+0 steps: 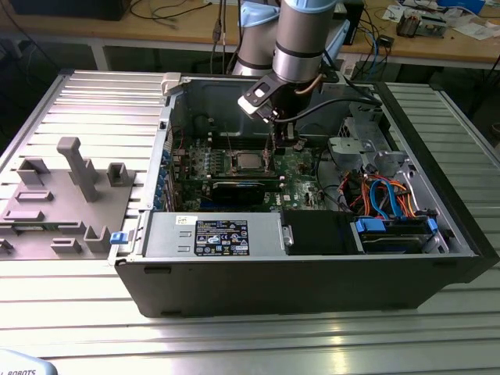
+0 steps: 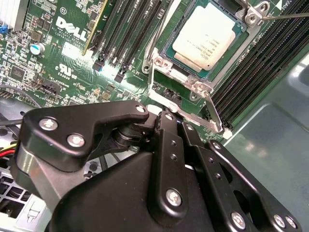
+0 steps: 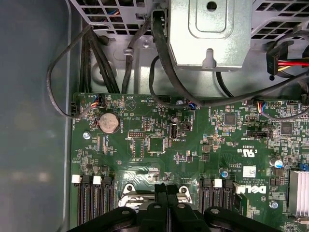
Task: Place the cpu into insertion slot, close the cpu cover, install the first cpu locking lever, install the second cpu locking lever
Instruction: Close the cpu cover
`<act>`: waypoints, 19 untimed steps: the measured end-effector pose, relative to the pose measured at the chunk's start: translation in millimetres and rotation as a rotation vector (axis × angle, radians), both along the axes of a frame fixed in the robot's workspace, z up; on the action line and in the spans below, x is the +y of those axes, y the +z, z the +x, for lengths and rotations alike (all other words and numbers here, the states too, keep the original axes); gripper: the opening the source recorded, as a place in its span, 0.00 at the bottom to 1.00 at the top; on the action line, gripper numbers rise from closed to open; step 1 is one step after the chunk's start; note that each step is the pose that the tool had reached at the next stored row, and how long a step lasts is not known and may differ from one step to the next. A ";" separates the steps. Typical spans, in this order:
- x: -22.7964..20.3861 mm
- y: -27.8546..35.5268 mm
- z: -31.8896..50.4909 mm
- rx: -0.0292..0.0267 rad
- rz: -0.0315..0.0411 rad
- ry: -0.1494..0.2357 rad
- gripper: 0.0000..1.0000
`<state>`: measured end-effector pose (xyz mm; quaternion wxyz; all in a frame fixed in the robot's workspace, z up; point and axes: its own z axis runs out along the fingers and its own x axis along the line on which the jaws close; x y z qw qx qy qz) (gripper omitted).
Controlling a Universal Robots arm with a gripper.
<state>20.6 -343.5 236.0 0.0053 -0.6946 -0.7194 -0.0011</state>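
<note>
1. Inside the open computer case [image 1: 312,281], the cpu [image 2: 205,39] sits flat in the insertion slot [image 2: 170,53] on the green motherboard [image 3: 159,121]. The cpu cover [image 2: 159,64] appears to stand open beside it.
2. The gripper [image 2: 166,116] hovers at the socket's edge, its fingers [image 3: 161,193] pressed together with nothing seen between them.
3. Closing the cover looks to be the step in hand, with the levers still to come: one thin wire lever [image 2: 153,46] runs beside the cover, and a second wire lever [image 2: 285,16] crosses the far corner.
4. Doing it well likely means pushing the raised cover over and down, with steady force until it lies on the cpu.
5. The fingers should keep off the memory slots [image 2: 126,34] that flank the socket.
</note>
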 end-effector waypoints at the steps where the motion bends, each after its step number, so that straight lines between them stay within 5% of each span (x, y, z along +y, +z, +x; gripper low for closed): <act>1: 0.0 0.0 -0.2 0.0000 -0.0001 0.000 0.11; 19: 0.0 -0.4 -4.9 0.0000 0.0000 0.000 0.11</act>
